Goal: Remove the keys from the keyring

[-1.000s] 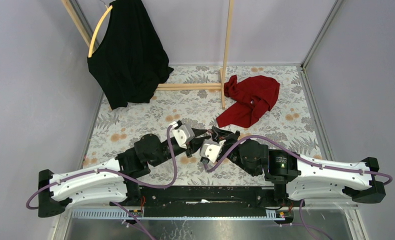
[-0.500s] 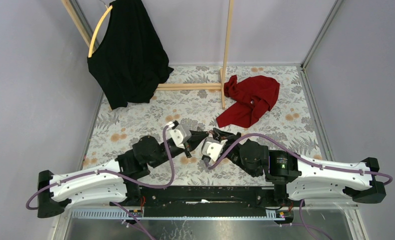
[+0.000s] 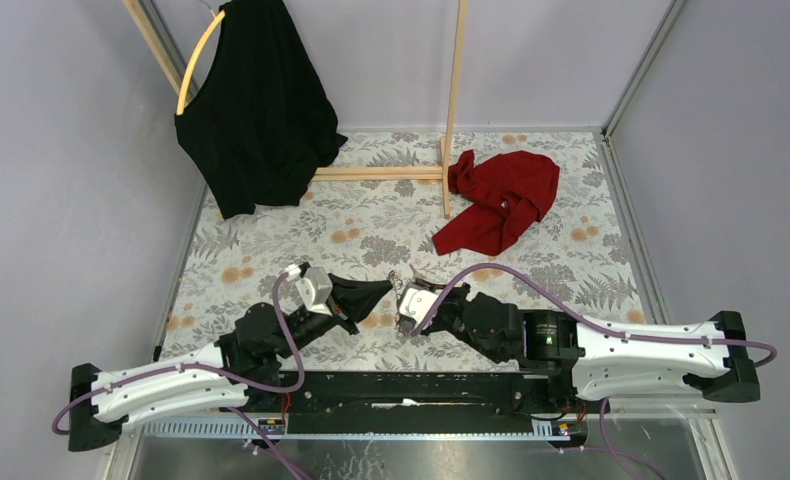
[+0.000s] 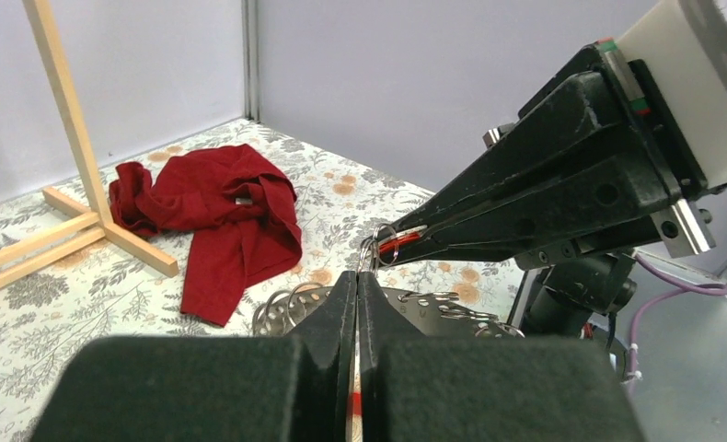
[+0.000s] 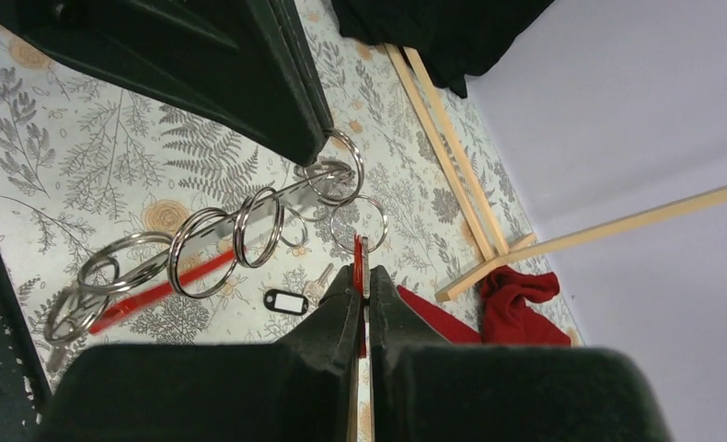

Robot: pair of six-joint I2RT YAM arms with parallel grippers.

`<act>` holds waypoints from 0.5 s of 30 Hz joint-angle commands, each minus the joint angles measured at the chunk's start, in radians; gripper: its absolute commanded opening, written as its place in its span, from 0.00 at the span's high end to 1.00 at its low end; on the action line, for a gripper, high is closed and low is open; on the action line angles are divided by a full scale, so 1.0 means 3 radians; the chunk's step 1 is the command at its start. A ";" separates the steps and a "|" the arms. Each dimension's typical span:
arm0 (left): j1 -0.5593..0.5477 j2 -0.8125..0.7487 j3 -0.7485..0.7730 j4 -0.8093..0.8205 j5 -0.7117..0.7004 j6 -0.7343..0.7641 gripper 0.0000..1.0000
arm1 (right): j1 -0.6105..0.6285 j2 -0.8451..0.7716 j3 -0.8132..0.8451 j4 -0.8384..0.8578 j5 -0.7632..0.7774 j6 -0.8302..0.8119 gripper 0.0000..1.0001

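The keyring is a thin grey strap with a red section, strung with several steel split rings. It hangs above the table between my two grippers and also shows in the left wrist view. My left gripper is shut on a split ring. My right gripper is shut on a thin red-and-grey piece, seemingly the red-headed key, which is linked to a split ring. A key with a black oblong tag lies loose on the table. In the top view the left gripper and right gripper almost meet.
A red cloth lies at the back right beside a wooden rack. A black garment hangs from a yellow hoop at the back left. Grey walls enclose the flowered table.
Both grippers have drawn back toward the near edge, the left one also to the left and now shut. The left arm has pulled back farther, and the ringed strap now hangs between the two tips.
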 commanded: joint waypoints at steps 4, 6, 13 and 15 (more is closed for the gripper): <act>0.0037 0.0165 -0.0117 0.0644 -0.0209 -0.0141 1.00 | -0.0045 0.0097 0.0027 0.0102 0.0498 -0.0114 1.00; 0.0037 0.0219 -0.0142 0.0760 -0.0119 -0.0069 1.00 | -0.0045 0.0114 0.0076 0.0094 0.0546 -0.0222 1.00; 0.0034 0.0497 0.0160 0.0392 0.0066 0.0235 0.78 | -0.0045 0.0095 0.0295 0.0008 0.0479 -0.0572 1.00; 0.0037 0.0535 0.0256 0.0272 0.0146 0.0389 0.72 | -0.0045 0.0100 0.0375 -0.0047 0.0432 -0.0628 1.00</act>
